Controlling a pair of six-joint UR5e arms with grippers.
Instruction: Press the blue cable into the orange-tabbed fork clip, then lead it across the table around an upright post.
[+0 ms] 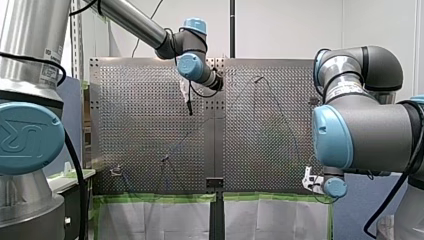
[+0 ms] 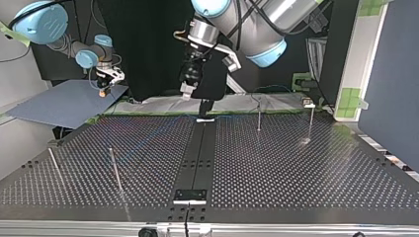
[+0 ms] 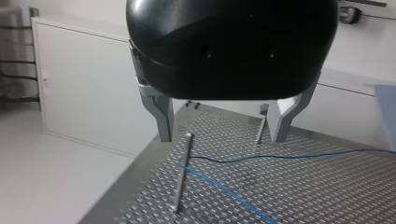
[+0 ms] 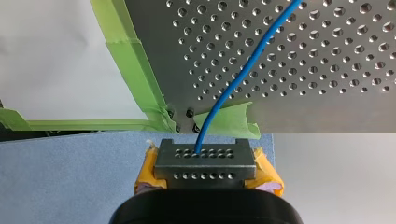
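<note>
My right end effector [image 4: 204,156] is clamped on the cable [image 4: 233,88]. Its yellow-padded fingers hold the cable just off a corner of the surface [image 2: 276,168], above a blue mat [image 4: 70,172]. From the grasp the cable goes straight away from the fingers, over the taped edge and out across the holes. Its long axis there lies along the end effector's own direction.

My left end effector [image 3: 222,128] hangs over the surface with its metal fingers wide apart and nothing between them. Below and ahead of it the cable runs crosswise to the gap, from one finger's side to the other. A post [image 3: 182,172] stands upright just ahead of one finger, and the cable bends round it well above its foot.

A small fitting [image 2: 309,103] at the top view's far right may be the clip, but I cannot see the colour of its tab. I judge that my left arm is the nearer one to it, so this arm would do the pressing while my right arm keeps the cable tight.

The surface is perforated metal in two plates with a dark strip between them, and green tape [image 4: 135,60] is along its edge. Beyond it there is a white cabinet [image 3: 84,107] and a pale wall.
</note>
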